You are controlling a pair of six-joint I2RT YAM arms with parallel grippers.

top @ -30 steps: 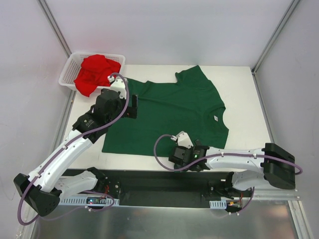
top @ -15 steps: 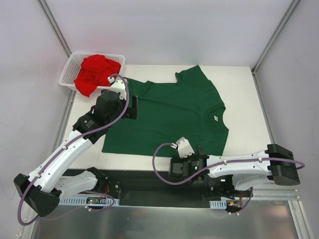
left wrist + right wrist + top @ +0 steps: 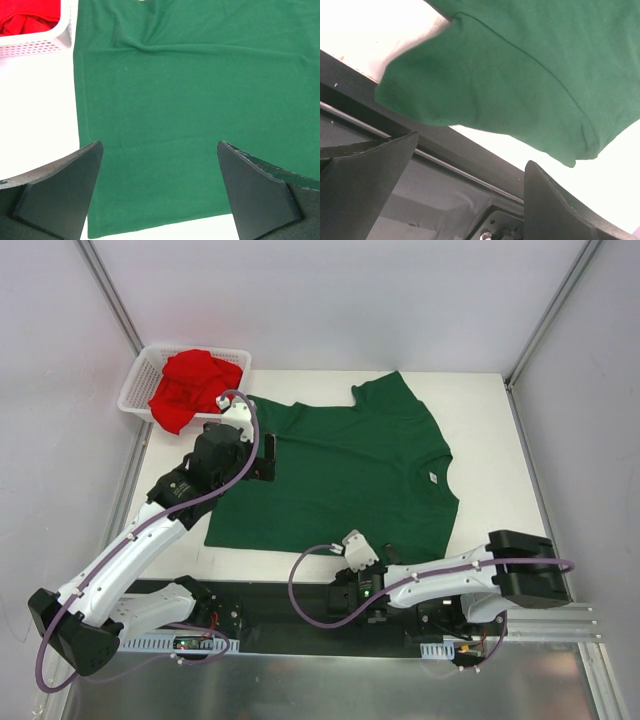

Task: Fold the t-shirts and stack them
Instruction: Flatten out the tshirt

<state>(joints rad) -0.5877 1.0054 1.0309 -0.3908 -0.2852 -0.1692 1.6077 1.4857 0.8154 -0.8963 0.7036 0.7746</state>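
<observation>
- The dark green t-shirt (image 3: 340, 470) is spread flat on the table (image 3: 480, 420), hem to the left. Its near sleeve is seen reaching past the table's near edge.
- The red t-shirt (image 3: 190, 385) is heaped in the white basket (image 3: 135, 390) at the far left corner.
- The left gripper (image 3: 160, 195) is held above the hem end, jaws wide and empty.
- The right gripper (image 3: 470, 150) is set at the near edge by that sleeve, jaws wide and empty.
- Bare table is left along the right side.
</observation>
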